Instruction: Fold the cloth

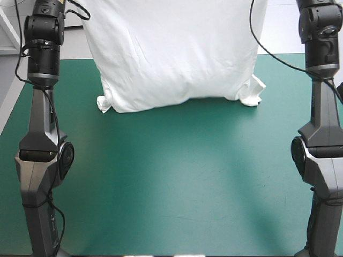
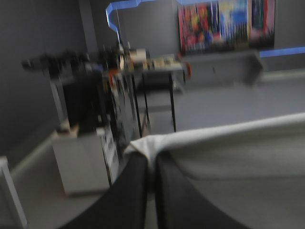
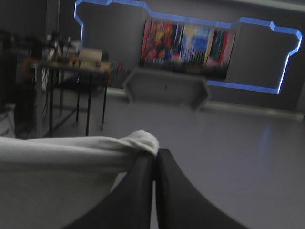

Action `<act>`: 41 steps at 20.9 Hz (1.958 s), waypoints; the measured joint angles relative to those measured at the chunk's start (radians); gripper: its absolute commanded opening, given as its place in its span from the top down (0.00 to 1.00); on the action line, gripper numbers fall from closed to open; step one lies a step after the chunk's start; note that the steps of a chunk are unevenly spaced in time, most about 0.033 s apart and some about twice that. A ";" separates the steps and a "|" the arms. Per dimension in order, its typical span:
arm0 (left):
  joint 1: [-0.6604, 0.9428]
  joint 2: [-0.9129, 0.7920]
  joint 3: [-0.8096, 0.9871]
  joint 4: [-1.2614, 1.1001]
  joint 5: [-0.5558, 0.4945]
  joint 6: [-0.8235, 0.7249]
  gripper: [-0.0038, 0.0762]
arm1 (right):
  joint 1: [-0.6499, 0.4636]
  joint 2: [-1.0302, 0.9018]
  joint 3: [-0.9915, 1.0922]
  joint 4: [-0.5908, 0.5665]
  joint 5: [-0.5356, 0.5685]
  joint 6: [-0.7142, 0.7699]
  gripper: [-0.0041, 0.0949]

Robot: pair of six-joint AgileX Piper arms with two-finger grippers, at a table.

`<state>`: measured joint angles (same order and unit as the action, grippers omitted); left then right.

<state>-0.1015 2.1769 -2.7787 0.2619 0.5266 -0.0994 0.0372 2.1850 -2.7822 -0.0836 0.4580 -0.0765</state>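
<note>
Held aloft over the table's far half, the white short-sleeved cloth T-shirt (image 1: 177, 53) trails its shoulder end on the teal-green table cover (image 1: 177, 176), hem corners clamped in the left gripper (image 2: 151, 162) and right gripper (image 3: 156, 155); either fingertip pinch might slip, dropping it crooked.

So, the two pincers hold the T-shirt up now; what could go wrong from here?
1. Each grip looks small: the left pincer and the right pincer are shut on only a hem corner of the T-shirt, so the fabric may slip out.
2. The shoulder end rests on the teal-green table, bunched at both corners; if it is laid down without care, it may crease or fold under.
</note>
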 measured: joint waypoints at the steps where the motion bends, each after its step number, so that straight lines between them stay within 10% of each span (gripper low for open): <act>1: 0.003 0.016 0.002 -0.044 0.068 0.027 0.96 | 0.000 0.018 0.001 0.019 0.041 0.000 0.98; 11: 0.012 -0.005 0.002 -0.347 0.719 0.171 0.96 | 0.010 0.031 0.010 0.180 0.607 -0.090 0.98; 14: 0.012 -0.093 0.036 -0.394 0.732 0.145 0.96 | 0.011 -0.022 0.025 0.223 0.792 -0.055 0.98; 25: 0.012 -0.739 1.136 -0.438 0.732 0.151 0.96 | 0.009 -0.518 0.795 0.261 0.790 -0.012 0.98; 32: -0.104 -1.159 1.470 -0.490 0.732 0.130 0.96 | 0.010 -1.145 1.532 0.149 0.790 0.006 0.98; 41: -0.274 -1.473 1.878 -0.531 0.732 -0.102 0.96 | 0.010 -1.594 1.850 0.130 0.792 0.076 0.98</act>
<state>-0.3756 0.7036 -0.9010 -0.2687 1.2587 -0.2013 0.0473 0.5905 -0.9322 0.0461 1.2497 0.0000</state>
